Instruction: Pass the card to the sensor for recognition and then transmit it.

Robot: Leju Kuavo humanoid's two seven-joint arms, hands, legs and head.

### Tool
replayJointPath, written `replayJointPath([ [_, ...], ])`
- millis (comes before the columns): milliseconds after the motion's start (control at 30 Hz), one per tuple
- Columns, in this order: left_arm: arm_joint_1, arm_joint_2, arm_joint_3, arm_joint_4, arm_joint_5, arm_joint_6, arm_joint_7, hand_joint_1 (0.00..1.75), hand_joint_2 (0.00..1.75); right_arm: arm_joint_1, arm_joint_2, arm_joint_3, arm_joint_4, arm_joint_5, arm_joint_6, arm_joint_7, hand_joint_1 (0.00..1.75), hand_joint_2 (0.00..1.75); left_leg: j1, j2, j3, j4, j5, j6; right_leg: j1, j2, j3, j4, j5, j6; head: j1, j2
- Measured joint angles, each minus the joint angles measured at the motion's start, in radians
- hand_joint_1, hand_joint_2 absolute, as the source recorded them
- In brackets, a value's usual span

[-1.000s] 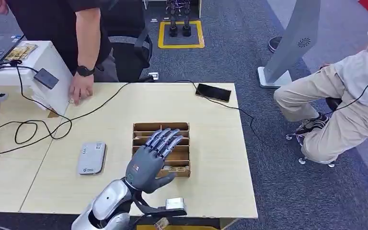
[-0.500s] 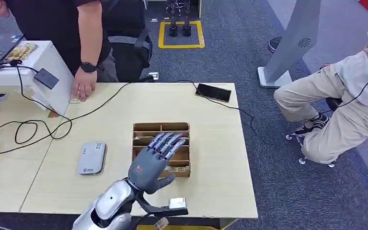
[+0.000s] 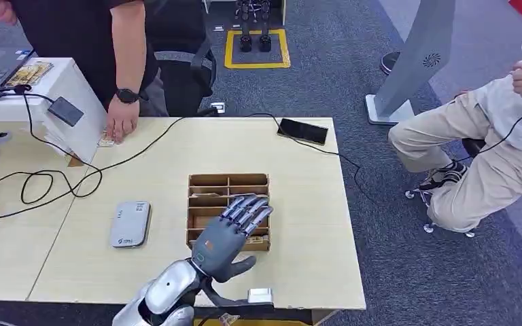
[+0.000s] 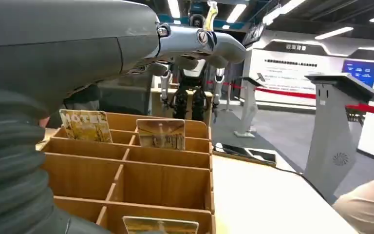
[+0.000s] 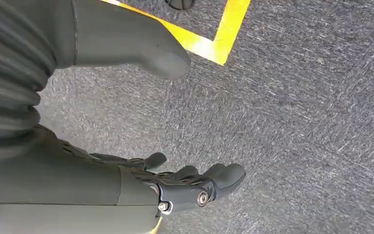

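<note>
At the lower centre of the head view, the left hand [image 3: 230, 234] hovers with fingers spread and holding nothing above the near right part of the wooden card organizer [image 3: 207, 182], where a card [image 3: 253, 239] stands in the nearest right slot and more cards [image 4: 161, 133] stand in the far slots. The right hand [image 5: 126, 180] hangs over the grey carpet [image 5: 297, 107], fingers loosely apart and empty. Left of the organizer lies the grey card reader [image 3: 130, 223], and farther, at upper left, a person's hand [image 3: 119, 125] rests on the table [image 3: 299, 204] beside a white box [image 3: 75, 102].
</note>
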Motion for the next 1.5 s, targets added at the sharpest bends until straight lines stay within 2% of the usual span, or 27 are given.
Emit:
replayJointPath([
  [133, 0.0, -0.006, -0.001, 0.009, 0.016, 0.0, -0.008, 0.0, 1.75, 0.0, 0.0, 0.0, 0.0, 0.0, 0.0, 0.0, 0.0, 1.75, 0.0, 0.0, 0.0, 0.0, 0.0, 0.0, 0.0, 0.0, 0.0, 0.0, 0.0, 0.0, 0.0, 0.0],
  [233, 0.002, -0.015, -0.001, 0.017, 0.116, -0.006, -0.066, 0.0, 1.75, 0.0, 0.0, 0.005, 0.002, -0.006, 0.0, -0.005, 0.0, 1.75, 0.0, 0.0, 0.0, 0.0, 0.0, 0.0, 0.0, 0.0, 0.0, 0.0, 0.0, 0.0, 0.0, 0.0],
  [300, 0.003, -0.024, -0.001, 0.024, 0.134, -0.006, -0.079, 0.0, 1.75, 0.0, 0.0, 0.008, 0.003, -0.005, 0.0, -0.005, 0.0, 1.75, 0.0, 0.0, 0.0, 0.0, 0.0, 0.0, 0.0, 0.0, 0.0, 0.0, 0.0, 0.0, 0.0, 0.0],
  [767, -0.007, -0.067, -0.001, 0.142, 0.06, 0.009, -0.035, 0.0, 1.75, 0.0, 0.0, 0.018, 0.01, 0.006, 0.0, -0.005, 0.0, 1.75, 0.0, 0.0, 0.0, 0.0, 0.0, 0.0, 0.0, 0.0, 0.0, 0.0, 0.0, 0.0, 0.0, 0.0],
  [1067, -0.012, -0.081, -0.001, 0.183, 0.039, 0.021, -0.013, 0.0, 1.75, 0.0, 0.0, 0.018, 0.012, 0.015, 0.0, -0.001, 0.0, 1.75, 0.0, 0.0, 0.0, 0.0, 0.0, 0.0, 0.0, 0.0, 0.0, 0.0, 0.0, 0.0, 0.0, 0.0],
  [1267, -0.012, -0.098, 0.005, 0.207, 0.007, 0.084, 0.04, 0.0, 1.75, 0.0, 0.0, 0.018, 0.013, 0.018, 0.0, 0.0, 0.0, 1.75, 0.0, 0.0, 0.0, 0.0, 0.0, 0.0, 0.0, 0.0, 0.0, 0.0, 0.0, 0.0, 0.0, 0.0],
  [1367, -0.01, -0.109, 0.014, 0.208, -0.035, 0.148, 0.068, 0.0, 1.75, 0.0, 0.0, 0.018, 0.013, 0.024, 0.0, 0.006, 0.0, 1.75, 0.0, 0.0, 0.0, 0.0, 0.0, 0.0, 0.0, 0.0, 0.0, 0.0, 0.0, 0.0, 0.0, 0.0],
  [1433, -0.003, -0.119, 0.027, 0.208, -0.057, 0.219, 0.077, 0.0, 1.75, 0.0, 0.0, 0.018, 0.013, 0.026, 0.0, 0.009, 0.0, 1.75, 0.0, 0.0, 0.0, 0.0, 0.0, 0.0, 0.0, 0.0, 0.0, 0.0, 0.0, 0.0, 0.0, 0.0],
  [1500, 0.0, -0.126, 0.035, 0.208, -0.064, 0.243, 0.078, 0.0, 1.75, 0.0, 0.0, 0.018, 0.013, 0.029, 0.0, 0.01, 0.0, 1.75, 0.0, -0.001, 0.0, 0.0, 0.0, 0.0, 0.0, 0.0, 0.0, 0.0, 0.0, 0.0, 0.0, 0.0],
])
